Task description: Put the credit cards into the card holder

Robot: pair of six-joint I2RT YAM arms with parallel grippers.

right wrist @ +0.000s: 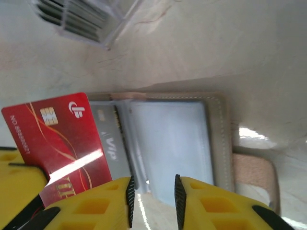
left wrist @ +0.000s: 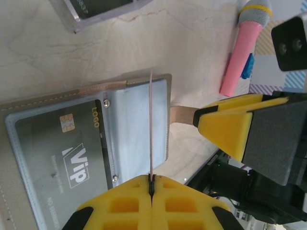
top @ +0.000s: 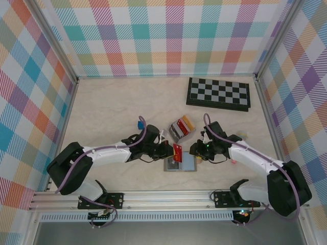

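Note:
The grey card holder (top: 187, 165) lies open on the table between the two arms. A black VIP card (left wrist: 67, 158) sits in its left clear pocket; the right pocket (right wrist: 172, 143) holds nothing. My left gripper (left wrist: 151, 184) is shut on a red credit card (right wrist: 62, 139), held upright on edge over the middle of the holder (left wrist: 134, 120). In the top view the red card (top: 178, 151) stands just above the holder. My right gripper (right wrist: 152, 201) is open over the holder's far right corner, with nothing between its fingers.
A clear rack of coloured cards (top: 181, 127) stands just behind the holder. A chessboard (top: 218, 93) lies at the back right. A pink toy microphone (left wrist: 240, 57) lies to the right of the holder, and a small blue object (top: 140, 124) sits to the left. The holder's tan strap (right wrist: 254, 177) sticks out sideways.

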